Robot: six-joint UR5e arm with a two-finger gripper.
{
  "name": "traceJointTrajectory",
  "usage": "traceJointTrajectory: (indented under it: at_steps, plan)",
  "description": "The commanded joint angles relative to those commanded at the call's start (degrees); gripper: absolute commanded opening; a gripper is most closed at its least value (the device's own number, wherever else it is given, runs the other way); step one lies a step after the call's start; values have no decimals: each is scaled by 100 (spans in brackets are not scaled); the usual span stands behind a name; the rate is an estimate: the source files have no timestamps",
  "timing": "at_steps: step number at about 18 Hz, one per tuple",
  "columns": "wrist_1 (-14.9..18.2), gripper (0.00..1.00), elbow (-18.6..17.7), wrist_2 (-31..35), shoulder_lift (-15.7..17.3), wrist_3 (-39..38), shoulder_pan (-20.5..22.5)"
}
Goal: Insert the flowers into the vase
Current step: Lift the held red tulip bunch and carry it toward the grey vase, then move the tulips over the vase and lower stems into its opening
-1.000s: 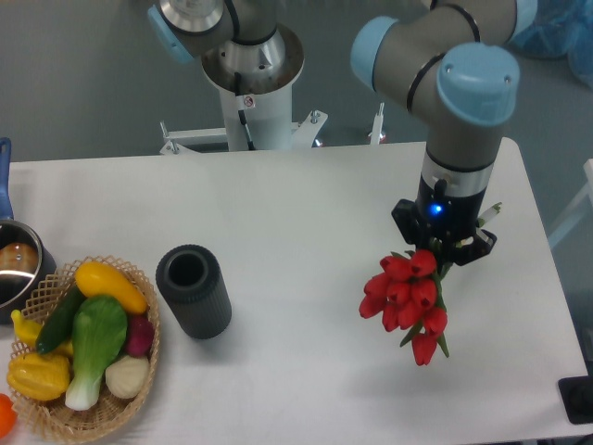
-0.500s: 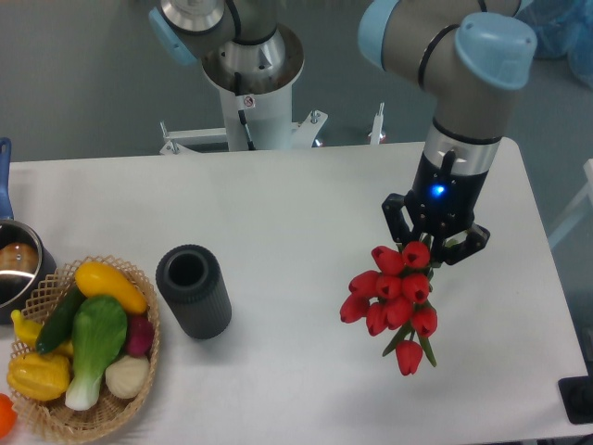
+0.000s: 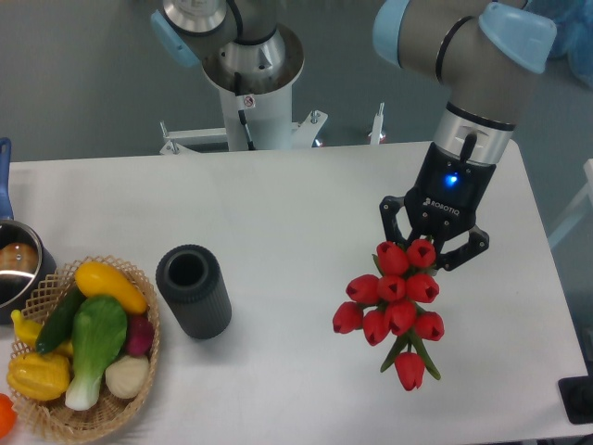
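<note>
The white rectangular table (image 3: 296, 204) carries a dark grey ribbed cylindrical vase (image 3: 194, 291) near-left, a woven wicker basket (image 3: 141, 371) beside it, and a shiny metal pot (image 3: 17, 271) at the left edge.

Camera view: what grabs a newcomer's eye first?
The red flowers on the right, hanging below the gripper, whose jaws are shut on the bunch above the white table. Next, the dark ribbed vase standing upright left of centre, beside a wicker basket of vegetables.
</note>
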State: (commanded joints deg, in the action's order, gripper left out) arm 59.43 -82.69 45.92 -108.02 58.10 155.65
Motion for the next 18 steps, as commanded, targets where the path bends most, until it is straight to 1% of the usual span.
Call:
traceJointTrajectory:
  at_steps: [2,3,5,6,8,10,13,15,17,18]
  plan:
    - [-413,0,-324,-808,26,0,149]
    - [-528,0,-483,-1256,35,9,193]
    - [-590,1,-703,-2127,53,35,263]
    - [-599,3,-765,-2375,88,52,307]
    - [-599,4,-836,-2491,158,61,299]
    - [-608,4,-888,-2500,298,53,273]
    - [-608,4,-1055,-2526,518,61,281]
    - [-608,4,-1231,-2518,702,61,264]
    - [-608,3,-1380,-2736,782,70,264]
    - [-608,3,-1433,-2990,774,61,264]
